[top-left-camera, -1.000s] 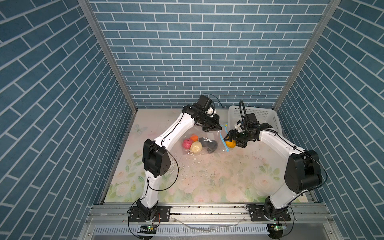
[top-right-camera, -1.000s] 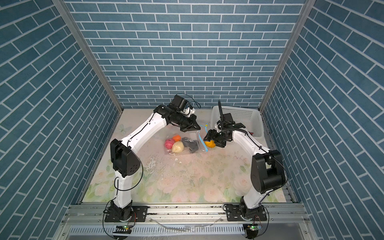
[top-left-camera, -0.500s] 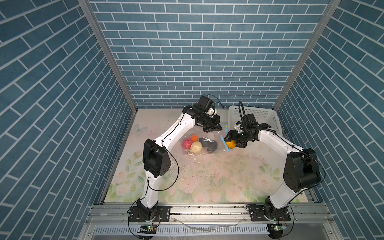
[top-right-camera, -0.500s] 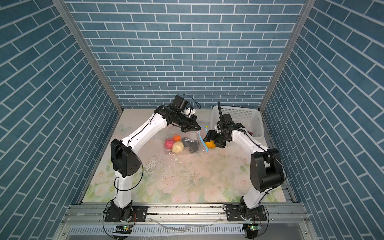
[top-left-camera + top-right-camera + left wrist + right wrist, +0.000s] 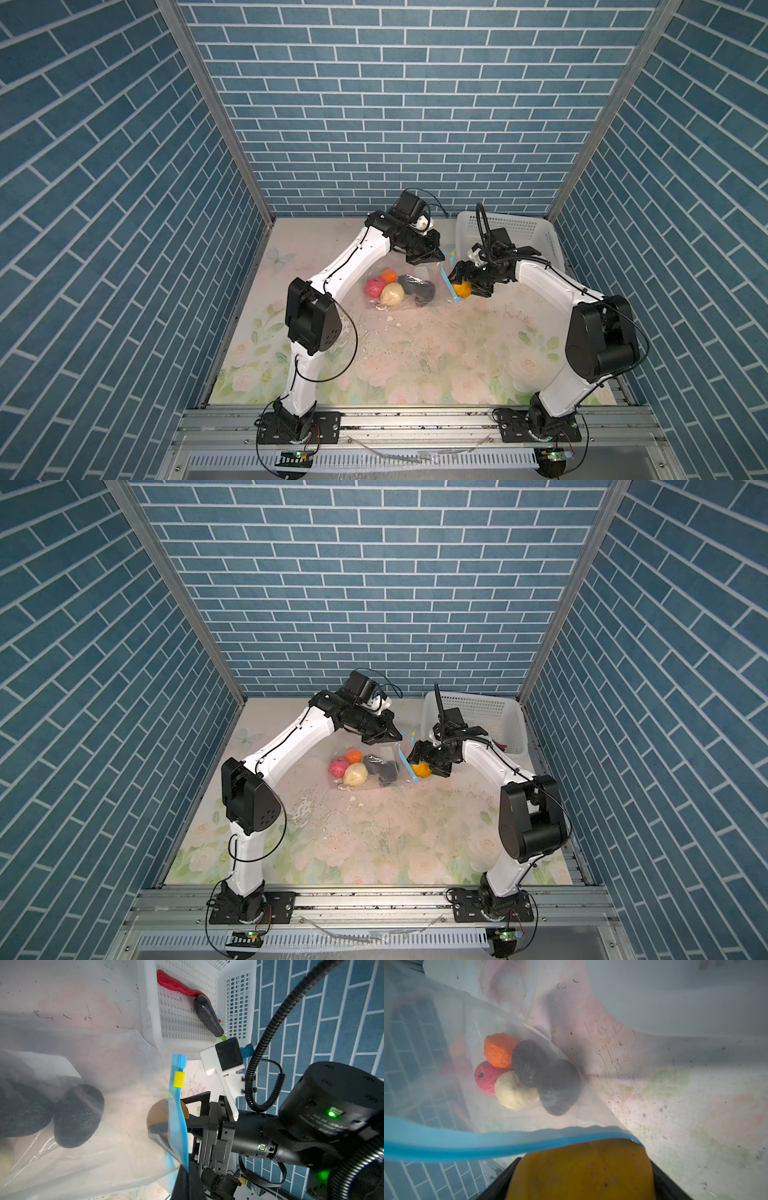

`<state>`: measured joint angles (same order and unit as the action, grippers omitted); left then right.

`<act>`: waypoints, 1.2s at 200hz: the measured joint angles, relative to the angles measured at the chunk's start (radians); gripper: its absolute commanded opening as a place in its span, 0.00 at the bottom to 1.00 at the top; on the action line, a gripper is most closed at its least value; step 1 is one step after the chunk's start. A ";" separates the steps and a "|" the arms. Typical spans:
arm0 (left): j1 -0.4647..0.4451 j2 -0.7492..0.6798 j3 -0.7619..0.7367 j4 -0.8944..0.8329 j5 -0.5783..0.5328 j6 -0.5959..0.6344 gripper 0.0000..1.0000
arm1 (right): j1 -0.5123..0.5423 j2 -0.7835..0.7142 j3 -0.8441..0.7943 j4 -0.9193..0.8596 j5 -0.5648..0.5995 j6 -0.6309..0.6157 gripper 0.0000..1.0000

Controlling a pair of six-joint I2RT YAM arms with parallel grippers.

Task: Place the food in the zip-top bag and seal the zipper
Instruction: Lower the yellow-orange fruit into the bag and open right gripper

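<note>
**Operator:** Where is the bag?

**Watcher:** Your zip-top bag (image 5: 93, 1167) lies on the flowery table (image 5: 415, 353), near the back. It is between your two grippers and just beside the white basket (image 5: 536, 232). Its mouth faces your right gripper, and the top side of the mouth is lifted up off the table.

**Operator:** What is my left gripper doing?

**Watcher:** Your left gripper (image 5: 428, 261) is closed tight. It pinches the top edge of the bag and holds it up. The zipper (image 5: 467, 1142), that blue strip, bends along the mouth. Its little yellow mark (image 5: 179, 1078) sits near one end.

**Operator:** And the right one?

**Watcher:** Your right gripper (image 5: 424, 769) has the yellow-orange piece (image 5: 581, 1172) between its two jaws. The jaws are opening, so you are letting the piece go. It is right at the mouth, partly behind the blue strip.

**Operator:** What food is in the bag?

**Watcher:** You have a pink piece (image 5: 485, 1077), an orange piece (image 5: 499, 1049), a cream piece (image 5: 513, 1091) and two black lumps (image 5: 529, 1061). They are bunched up at the far end of the bag, all touching.

**Operator:** And in the basket?

**Watcher:** The long red strip (image 5: 176, 986) lies there, and a dark long piece (image 5: 207, 1017) lies over one end of it.
</note>
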<state>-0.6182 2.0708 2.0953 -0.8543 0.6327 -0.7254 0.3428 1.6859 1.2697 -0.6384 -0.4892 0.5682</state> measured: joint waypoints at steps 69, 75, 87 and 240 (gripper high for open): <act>0.000 0.000 0.000 0.000 0.000 0.000 0.00 | 0.004 0.000 0.000 -0.005 0.005 0.000 0.90; 0.000 0.000 0.000 0.000 0.000 0.000 0.00 | 0.004 0.000 0.000 -0.005 0.005 0.000 0.91; 0.000 0.000 0.000 0.000 0.000 0.000 0.00 | 0.005 0.000 0.000 -0.006 0.005 0.000 0.91; 0.000 0.000 0.000 0.000 0.000 0.000 0.00 | 0.018 0.013 0.026 -0.053 0.020 -0.016 0.98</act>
<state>-0.6186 2.0705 2.0953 -0.8543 0.6327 -0.7250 0.3603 1.6993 1.2953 -0.6918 -0.4694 0.5526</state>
